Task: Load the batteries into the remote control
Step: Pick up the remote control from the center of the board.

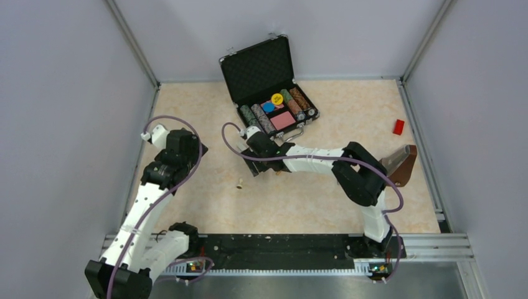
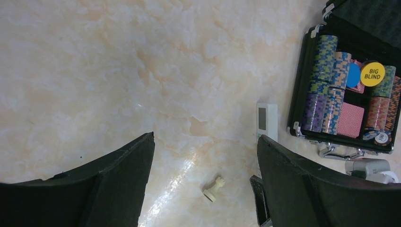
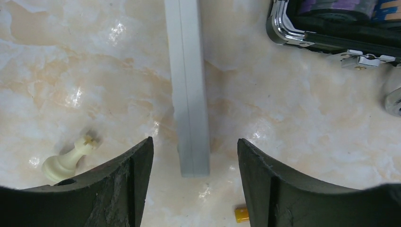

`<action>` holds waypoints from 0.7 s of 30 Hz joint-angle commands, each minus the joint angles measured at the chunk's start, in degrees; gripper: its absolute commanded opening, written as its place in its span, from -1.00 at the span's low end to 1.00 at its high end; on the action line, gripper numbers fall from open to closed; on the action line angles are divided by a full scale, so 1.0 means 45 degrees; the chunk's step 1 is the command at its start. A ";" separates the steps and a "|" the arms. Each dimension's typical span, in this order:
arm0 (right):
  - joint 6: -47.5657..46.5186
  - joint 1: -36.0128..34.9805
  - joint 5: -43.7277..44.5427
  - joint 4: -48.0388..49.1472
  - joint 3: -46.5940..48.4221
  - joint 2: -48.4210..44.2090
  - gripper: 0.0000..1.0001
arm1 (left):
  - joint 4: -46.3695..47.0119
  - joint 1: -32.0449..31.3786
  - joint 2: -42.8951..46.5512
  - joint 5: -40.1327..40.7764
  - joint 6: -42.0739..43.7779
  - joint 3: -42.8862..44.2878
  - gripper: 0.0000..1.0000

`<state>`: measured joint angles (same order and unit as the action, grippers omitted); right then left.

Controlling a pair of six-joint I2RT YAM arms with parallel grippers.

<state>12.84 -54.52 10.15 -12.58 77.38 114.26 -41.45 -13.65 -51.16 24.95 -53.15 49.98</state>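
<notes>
- White remote control (image 3: 189,85) lies on tabletop (image 3: 307,118), ungripped.
- Both open: right fingers (image 3: 135,184) straddle its end, left fingers (image 2: 118,179) empty.
- Copper-orange battery (image 3: 242,213) loose at 5 o'clock — loading seemingly not begun.

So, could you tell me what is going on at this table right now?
The right gripper is open, its fingers on either side of the white remote control, which lies on the table beside the open chip case. The left gripper hangs open nearby, holding nothing. Neither holds a battery; a small orange piece, possibly one, lies by the remote's end.
</notes>
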 commanded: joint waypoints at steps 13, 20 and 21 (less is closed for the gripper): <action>-0.1310 -0.0433 0.1361 0.1029 0.0506 0.0795 -0.16 | 0.0218 0.1519 -0.0213 -0.2071 0.0287 0.0039 0.73; -0.1722 -0.0501 0.1481 0.2626 -0.1226 -0.0754 -0.52 | 0.0742 0.2087 -0.0482 -0.4241 0.0868 -0.0059 0.74; -0.1731 -0.0506 0.1531 0.2972 -0.1553 -0.1142 -0.52 | 0.0880 0.2112 -0.0623 -0.4691 0.1006 -0.0011 0.74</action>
<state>6.57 -55.88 15.68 -5.69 75.35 116.20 -41.32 -5.02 -52.40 12.10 -51.33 49.95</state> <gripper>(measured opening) 0.263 0.867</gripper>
